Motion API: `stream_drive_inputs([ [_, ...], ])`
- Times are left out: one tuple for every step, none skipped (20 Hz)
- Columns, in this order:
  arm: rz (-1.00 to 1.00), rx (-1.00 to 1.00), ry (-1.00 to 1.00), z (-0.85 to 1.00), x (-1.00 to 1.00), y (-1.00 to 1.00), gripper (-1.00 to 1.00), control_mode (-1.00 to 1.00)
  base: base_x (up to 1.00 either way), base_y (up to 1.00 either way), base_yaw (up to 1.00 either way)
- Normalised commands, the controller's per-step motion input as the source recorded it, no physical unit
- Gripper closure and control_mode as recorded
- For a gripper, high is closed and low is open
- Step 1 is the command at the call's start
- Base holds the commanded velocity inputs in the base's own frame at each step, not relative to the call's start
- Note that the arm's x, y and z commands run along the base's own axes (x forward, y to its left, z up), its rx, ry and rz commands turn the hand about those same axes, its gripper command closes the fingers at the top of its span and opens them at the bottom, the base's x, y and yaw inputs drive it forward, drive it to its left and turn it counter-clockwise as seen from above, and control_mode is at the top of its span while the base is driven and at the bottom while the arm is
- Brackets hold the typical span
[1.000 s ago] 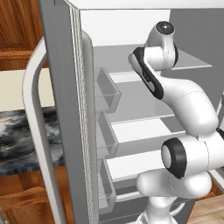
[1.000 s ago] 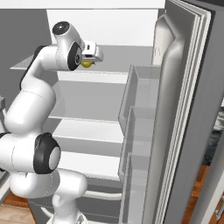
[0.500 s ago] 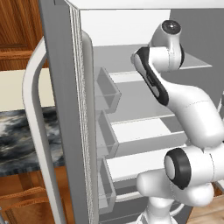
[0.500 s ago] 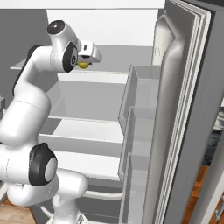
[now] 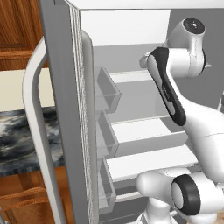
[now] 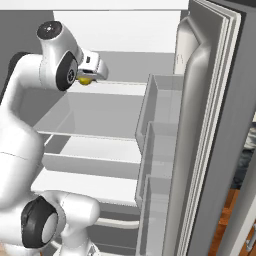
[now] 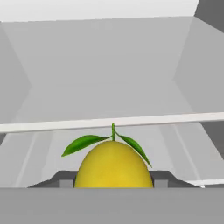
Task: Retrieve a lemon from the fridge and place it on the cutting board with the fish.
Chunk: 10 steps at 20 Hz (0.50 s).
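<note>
Since a second ago, arm and gripper [image 6: 89, 75] have drawn back slightly from the fridge [image 6: 210, 125] shelf, clenched around the lemon [image 7: 113, 165] so it travels safely toward the cutting board.

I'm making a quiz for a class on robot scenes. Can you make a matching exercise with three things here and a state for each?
Things:
1. lemon
2. fridge
3. gripper

States:
A. doors swung open
B. shut on the fruit
C. yellow, with a green stem and two leaves, held in front of the shelves

Pairs: 1-C, 2-A, 3-B
</note>
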Motion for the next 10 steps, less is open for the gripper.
stream_drive_inputs([
  [0.0, 0.0, 0.05, 0.0, -0.93, 0.0, 1.0, -1.0, 0.0, 0.0, 0.0],
  [0.0, 0.0, 0.06, 0.0, -0.92, 0.0, 1.0, -1.0, 0.0, 0.0, 0.0],
  [0.0, 0.0, 0.07, 0.0, -0.89, 0.0, 1.0, -1.0, 0.0, 0.0, 0.0],
  [0.0, 0.0, 0.07, 0.0, -0.87, 0.0, 1.0, -1.0, 0.0, 0.0, 0.0],
  [0.0, 0.0, 0.07, 0.0, -0.84, 0.0, 1.0, -1.0, 0.0, 0.0, 0.0],
  [0.0, 0.0, 0.07, 0.0, -0.78, 0.0, 1.0, -1.0, 0.0, 0.0, 0.0],
  [0.0, 0.0, 0.07, -0.08, -0.72, 0.0, 1.0, -1.0, 0.0, 0.0, 0.0],
  [0.0, 0.0, 0.07, -0.13, -0.66, 0.0, 1.0, -1.0, 0.0, 0.0, 0.0],
  [0.0, 0.0, 0.07, -0.19, -0.55, 0.0, 1.0, -1.0, 0.0, 0.0, 0.0],
  [0.0, 0.0, 0.05, -0.28, -0.49, 0.0, 1.0, -1.0, 0.0, 0.0, 0.0],
])
